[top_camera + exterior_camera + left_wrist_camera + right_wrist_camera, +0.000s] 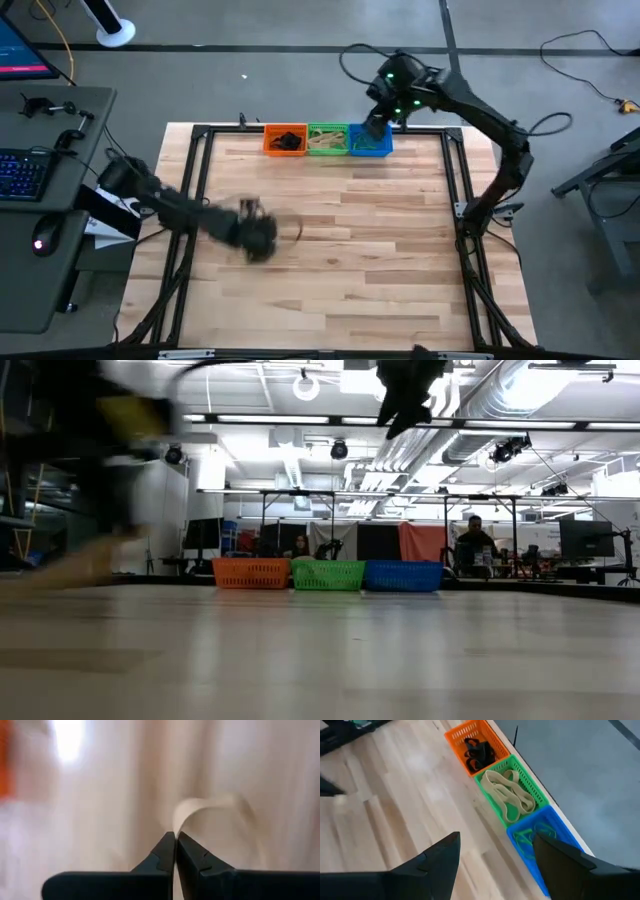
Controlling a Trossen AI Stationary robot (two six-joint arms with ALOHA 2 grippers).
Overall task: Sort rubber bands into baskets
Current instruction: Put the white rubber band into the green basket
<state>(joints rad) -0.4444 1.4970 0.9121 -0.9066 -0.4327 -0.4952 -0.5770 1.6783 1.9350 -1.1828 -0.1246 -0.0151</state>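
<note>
My left gripper [262,232] is over the left middle of the table, shut on a tan rubber band [210,802] that loops out beyond its fingertips [175,836]. My right gripper [375,128] hangs open and empty above the blue basket [565,832] at the far edge; its fingers [496,837] are wide apart. The orange basket [285,140] holds black bands [477,750], the green basket [328,140] holds tan bands [510,792], and the blue basket [370,147] holds green bands [527,840]. My left gripper pinches the tan band between its two fingertips at one spot on the loop [176,827]. The rest of the loop arches out past the fingers. Blur hides whether any part of the band rests on the table.
The three baskets stand side by side in a row at the table's far edge [328,574]. A black frame [200,160] runs around the wooden table top. A desk with a keyboard [25,170] stands to the left of the table. People sit in the room beyond [475,540].
</note>
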